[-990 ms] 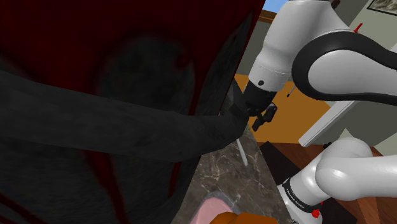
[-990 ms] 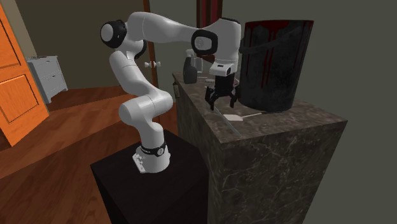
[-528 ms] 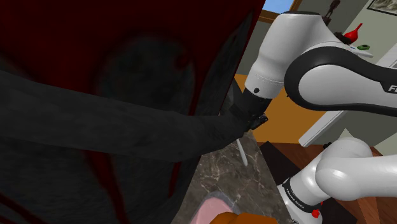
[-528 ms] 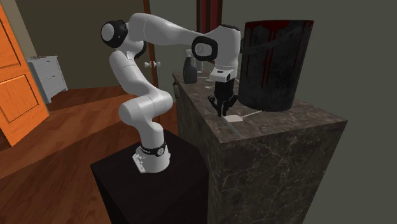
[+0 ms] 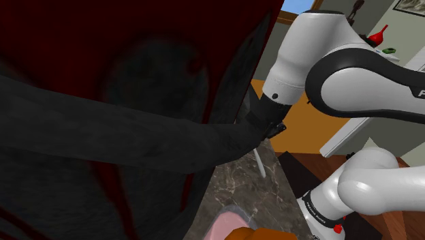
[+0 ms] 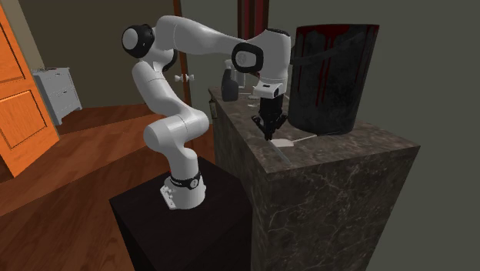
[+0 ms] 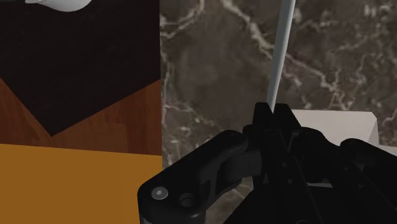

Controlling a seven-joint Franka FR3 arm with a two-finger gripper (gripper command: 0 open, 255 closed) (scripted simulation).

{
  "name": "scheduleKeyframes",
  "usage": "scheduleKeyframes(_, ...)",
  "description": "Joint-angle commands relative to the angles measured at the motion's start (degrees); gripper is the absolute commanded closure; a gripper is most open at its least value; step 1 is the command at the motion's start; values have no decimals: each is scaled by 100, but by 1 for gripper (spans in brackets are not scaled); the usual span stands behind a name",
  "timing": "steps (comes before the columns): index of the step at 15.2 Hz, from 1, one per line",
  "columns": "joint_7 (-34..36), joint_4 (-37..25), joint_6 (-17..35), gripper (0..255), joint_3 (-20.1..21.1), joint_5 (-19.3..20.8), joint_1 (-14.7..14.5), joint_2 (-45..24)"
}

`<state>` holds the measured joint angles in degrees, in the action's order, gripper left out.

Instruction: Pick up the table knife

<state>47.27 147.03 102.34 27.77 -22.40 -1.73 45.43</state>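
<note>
Clamping on the grey table knife [image 7: 280, 51], my gripper [image 7: 272, 112] has both fingers closed against its sides. The knife lies on the dark marble countertop [image 7: 210, 63], next to a white flat sheet [image 7: 334, 127] and near a black bucket [image 6: 335, 77].

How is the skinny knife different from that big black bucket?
The knife is thin, pale grey and lies flat; the bucket is big, black with red streaks and stands upright. The gripper clasps the knife, not the bucket. Both rest on the marble counter.
</note>
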Motion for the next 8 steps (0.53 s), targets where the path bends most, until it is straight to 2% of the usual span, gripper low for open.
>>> scheduleKeyframes(1, 6, -109, -115, 255, -40, 37, 15, 4)
scheduleKeyframes(8, 55, -624, -635, 255, -199, 180, 66, 9)
